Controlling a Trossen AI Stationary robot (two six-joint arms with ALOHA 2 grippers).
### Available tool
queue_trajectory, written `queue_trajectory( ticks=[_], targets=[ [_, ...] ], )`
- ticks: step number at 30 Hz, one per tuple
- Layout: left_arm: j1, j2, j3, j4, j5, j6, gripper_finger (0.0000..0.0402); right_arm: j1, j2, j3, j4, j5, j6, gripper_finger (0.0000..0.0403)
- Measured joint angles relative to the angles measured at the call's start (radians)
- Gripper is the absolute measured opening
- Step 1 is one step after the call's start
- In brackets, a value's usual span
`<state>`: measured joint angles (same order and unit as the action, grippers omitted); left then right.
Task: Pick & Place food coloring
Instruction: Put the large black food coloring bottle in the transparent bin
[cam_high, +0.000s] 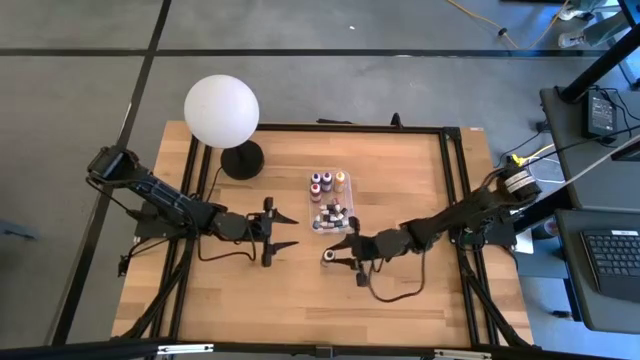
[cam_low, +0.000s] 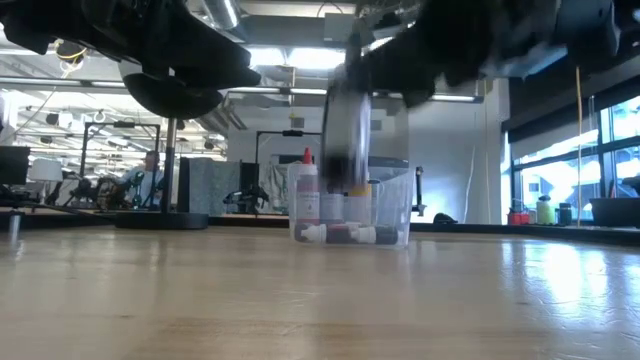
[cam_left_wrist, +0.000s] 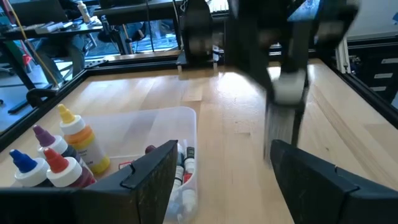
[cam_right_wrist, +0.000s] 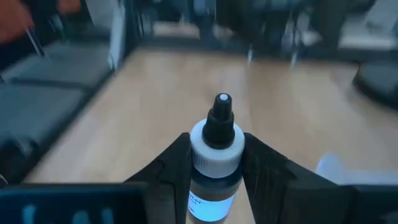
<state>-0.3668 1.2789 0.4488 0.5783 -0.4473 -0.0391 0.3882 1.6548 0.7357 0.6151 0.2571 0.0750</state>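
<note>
The clear box (cam_high: 345, 212) sits mid-table and holds several food coloring bottles (cam_high: 322, 186), some standing, some lying. In the left wrist view they show yellow, purple, blue and red caps (cam_left_wrist: 56, 162). My right gripper (cam_high: 335, 257) hovers just near of the box, shut on one dark bottle (cam_right_wrist: 214, 186) with a white collar and a black tip. That bottle shows blurred in the low view (cam_low: 345, 140), above the table. My left gripper (cam_high: 285, 232) is open, left of the box, holding nothing; its fingers (cam_left_wrist: 155, 171) point toward the box. My right gripper pinches the dark bottle at its white collar (cam_right_wrist: 214, 152), just under the black tip, one finger (cam_right_wrist: 177, 162) on each side. The fingers come slanting down from the table's right. The bottle is lifted clear of the table, roughly upright, its body hanging below the fingers.
A white globe lamp (cam_high: 221, 110) on a black base (cam_high: 241, 158) stands at the table's far left. Black rails (cam_high: 450, 200) frame the table. Bare wood (cam_high: 300, 300) lies near of both grippers. A person (cam_low: 150, 180) shows far off in the room.
</note>
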Motion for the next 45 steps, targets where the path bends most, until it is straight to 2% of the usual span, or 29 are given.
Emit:
queue_trajectory(
  ticks=[3, 6, 8, 10, 14, 21, 34, 45],
  targets=[
    [0.0, 0.0, 0.0, -0.002, 0.0, 0.0, 0.0253, -0.002, -0.108, 0.0, -0.033, 0.038, -0.028, 0.0118],
    [0.0, 0.0, 0.0, -0.006, 0.0, 0.0, 0.0253, -0.027, -0.211, 0.001, -0.102, 0.168, -0.079, 0.0118],
    [0.0, 0.0, 0.0, -0.006, 0.0, 0.0, 0.0253, -0.063, -0.245, 0.001, -0.141, 0.244, -0.107, 0.0118],
    [0.0, 0.0, 0.0, -0.007, 0.0, 0.0, 0.0253, -0.118, -0.252, 0.001, -0.17, 0.25, -0.106, 0.0118],
    [0.0, 0.0, 0.0, -0.007, -0.004, 0.001, 0.0253, -0.243, -0.214, 0.001, -0.177, 0.154, -0.075, 0.012],
    [0.0, 0.0, 0.0, -0.007, -0.004, 0.011, 0.0253, -0.376, -0.11, 0.001, -0.155, 0.136, -0.018, 0.0121],
    [0.0, 0.0, 0.0, -0.016, -0.004, 0.016, 0.0253, -0.4, 0.074, 0.001, -0.019, 0.114, 0.064, 0.0123],
    [0.0, 0.0, 0.0, -0.016, -0.004, 0.016, 0.0253, -0.4, 0.103, 0.001, -0.013, 0.168, 0.029, 0.0123]
  ],
)
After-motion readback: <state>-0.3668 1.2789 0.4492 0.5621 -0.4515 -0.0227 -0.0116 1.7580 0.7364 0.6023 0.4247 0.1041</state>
